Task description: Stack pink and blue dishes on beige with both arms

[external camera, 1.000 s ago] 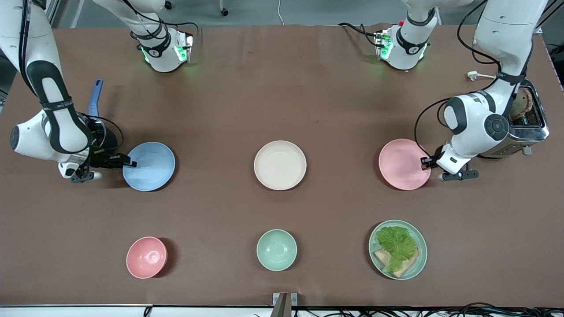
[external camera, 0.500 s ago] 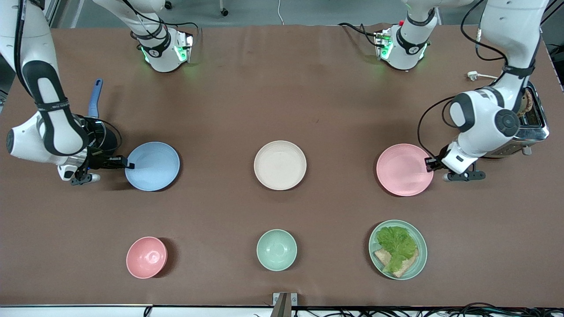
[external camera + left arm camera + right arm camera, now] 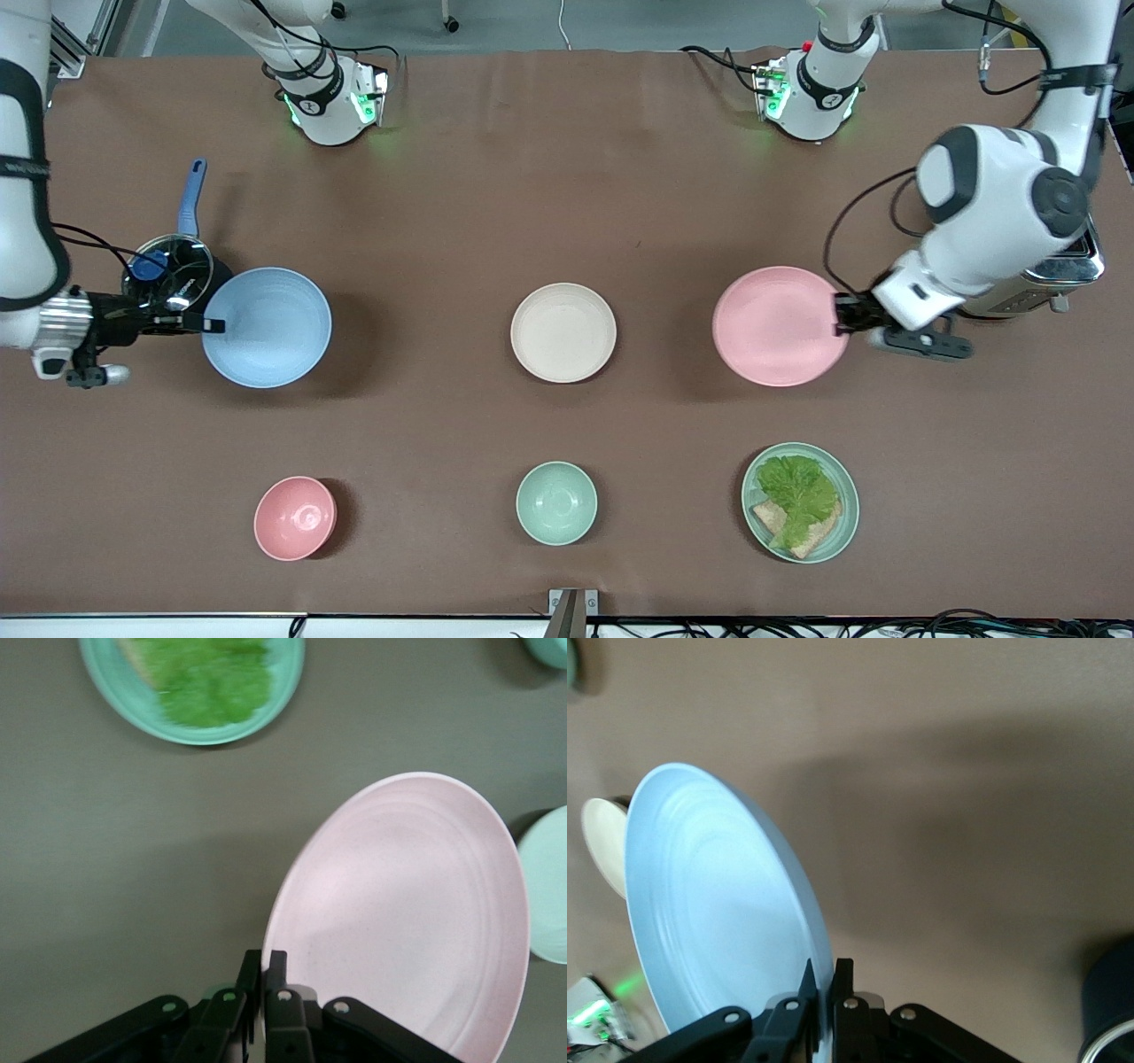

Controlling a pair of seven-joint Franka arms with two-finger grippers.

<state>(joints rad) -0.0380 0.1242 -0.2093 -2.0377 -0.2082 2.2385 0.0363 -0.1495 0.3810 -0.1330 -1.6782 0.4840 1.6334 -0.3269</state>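
The pale blue plate (image 3: 267, 328) hangs above the table toward the right arm's end, with my right gripper (image 3: 213, 325) shut on its rim; in the right wrist view the blue plate (image 3: 718, 912) fills the space by the gripper (image 3: 827, 979). The pale pink plate (image 3: 778, 326) is lifted toward the left arm's end, my left gripper (image 3: 840, 315) shut on its rim. The left wrist view shows the pink plate (image 3: 407, 912) clamped in the gripper (image 3: 266, 967). The beige plate (image 3: 563, 332) lies on the table between them.
A dark pot with a lid and blue handle (image 3: 168, 261) sits beside the blue plate. A toaster (image 3: 1059, 257) stands under the left arm. Nearer the camera are a pink bowl (image 3: 295, 517), a green bowl (image 3: 556, 502) and a green plate with lettuce and bread (image 3: 800, 501).
Both plates have risen off the table in the shut grippers. The pink plate has shifted toward the beige plate; the blue plate has moved away from it toward the right arm's end.
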